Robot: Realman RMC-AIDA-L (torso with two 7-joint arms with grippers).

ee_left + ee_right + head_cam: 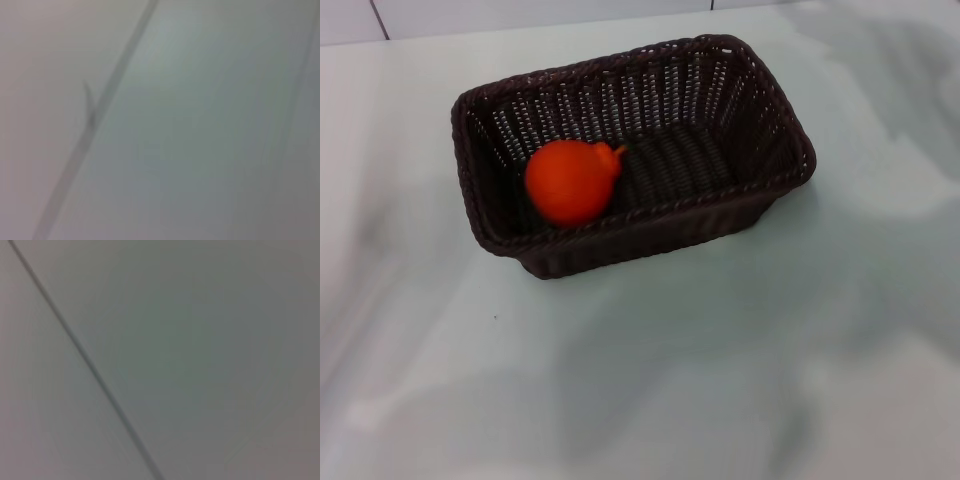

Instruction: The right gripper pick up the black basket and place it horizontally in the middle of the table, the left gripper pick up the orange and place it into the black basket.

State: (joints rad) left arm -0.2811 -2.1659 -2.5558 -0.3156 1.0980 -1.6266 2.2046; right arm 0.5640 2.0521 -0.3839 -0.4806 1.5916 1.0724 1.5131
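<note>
The black basket (760, 110) stands on the white table (720, 360) near the middle, its long side running left to right and slightly skewed. The orange (570, 182) lies inside the basket at its left end, against the front wall, with its neck pointing right. Neither gripper shows in the head view. The left wrist view and the right wrist view show only a pale surface crossed by a dark line, with no fingers and no task object.
A tiled wall edge (380, 20) runs along the far side of the table. Soft shadows fall on the table at the front and the right.
</note>
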